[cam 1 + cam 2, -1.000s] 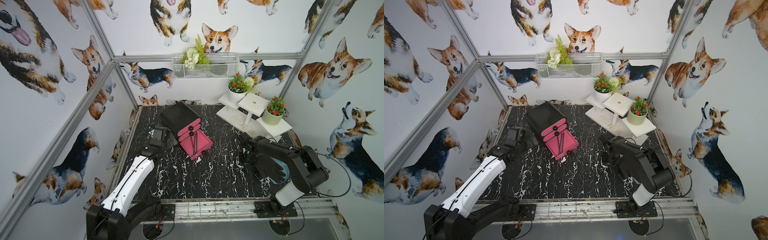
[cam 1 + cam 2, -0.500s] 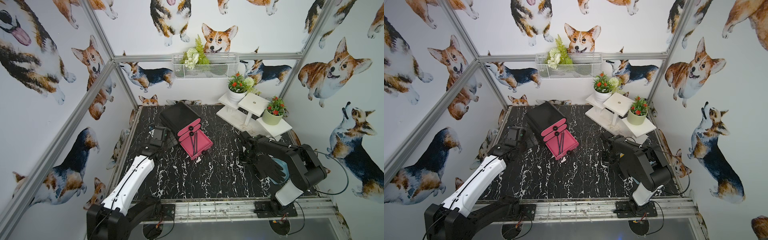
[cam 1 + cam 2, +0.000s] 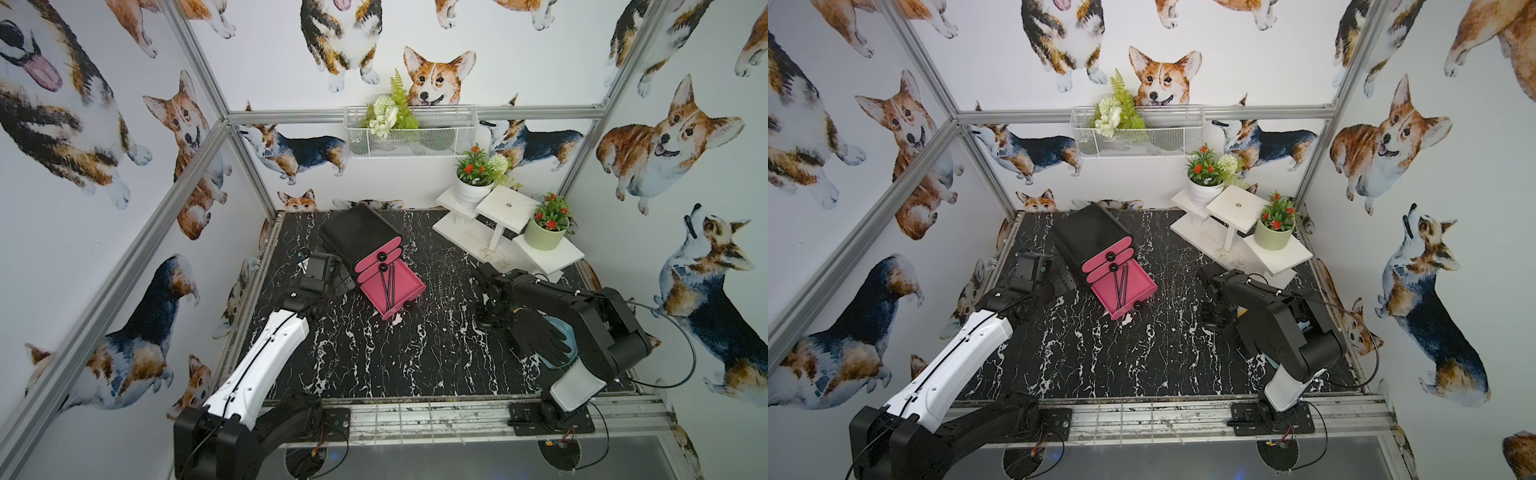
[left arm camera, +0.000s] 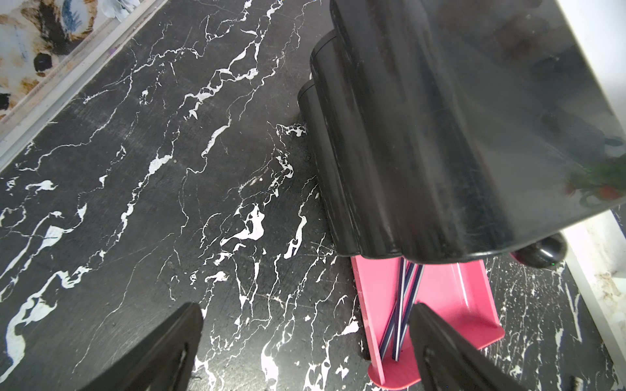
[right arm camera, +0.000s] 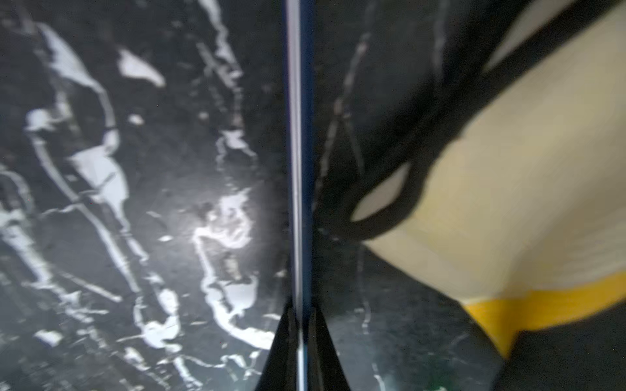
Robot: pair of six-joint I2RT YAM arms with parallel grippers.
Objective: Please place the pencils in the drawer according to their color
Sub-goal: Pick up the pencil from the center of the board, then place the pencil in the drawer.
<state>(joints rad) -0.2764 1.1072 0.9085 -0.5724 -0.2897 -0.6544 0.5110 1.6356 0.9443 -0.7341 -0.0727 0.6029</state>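
Corgi-print walls (image 3: 104, 187) enclose a black, white-veined marble table (image 3: 374, 353). On it a black cabinet (image 3: 357, 235) stands askew at the back left, with its pink bottom drawer (image 3: 409, 286) pulled out toward the front right. Three thin, glossy dark pencils (image 3: 388, 286) lie in that drawer, running lengthwise from its back to its front and slightly crossed. The left gripper (image 4: 305, 315) hangs beside the cabinet with jaws spread wide, while the right gripper (image 5: 299, 325), low over the table well right of the drawer, is clamped on a dark pencil (image 5: 298, 152) that sticks straight out past its fingertips.
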